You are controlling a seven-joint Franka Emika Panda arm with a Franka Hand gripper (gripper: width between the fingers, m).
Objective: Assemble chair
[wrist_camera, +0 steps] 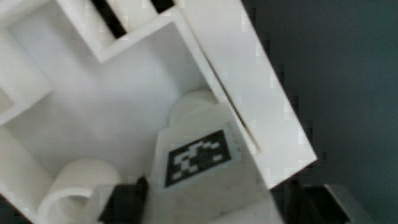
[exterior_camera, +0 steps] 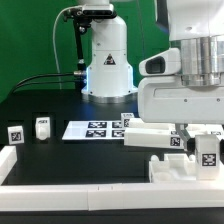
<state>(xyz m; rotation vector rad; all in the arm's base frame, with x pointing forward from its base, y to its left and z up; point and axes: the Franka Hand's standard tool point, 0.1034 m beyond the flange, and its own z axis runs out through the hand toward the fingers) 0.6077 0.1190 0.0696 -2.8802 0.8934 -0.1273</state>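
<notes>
White plastic chair parts (exterior_camera: pixel 150 137) lie loose along the exterior view's bottom; little seems joined; hand (wrist_camera: pixel 231 208) straddles tagged white piece (wrist_camera: pixel 199 155), grip unclear.

table (exterior_camera: pixel 60 105): black top, clock read in the exterior view
robot base (exterior_camera: pixel 108 70): 12 o'clock
marker board (exterior_camera: pixel 95 128): centre, flat
tagged block (exterior_camera: pixel 15 133): 9 o'clock
small white piece (exterior_camera: pixel 42 126): 9 o'clock, near block, apart
chair panels (exterior_camera: pixel 165 168): 4 o'clock, clustered
border rails (exterior_camera: pixel 80 188): 6 and 9 o'clock edges

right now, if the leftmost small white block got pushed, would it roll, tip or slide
The block looks squat and flat-sided, so it probably slides rather than rolls. It seems rigid plastic and small, so likely light and stiff.
</notes>
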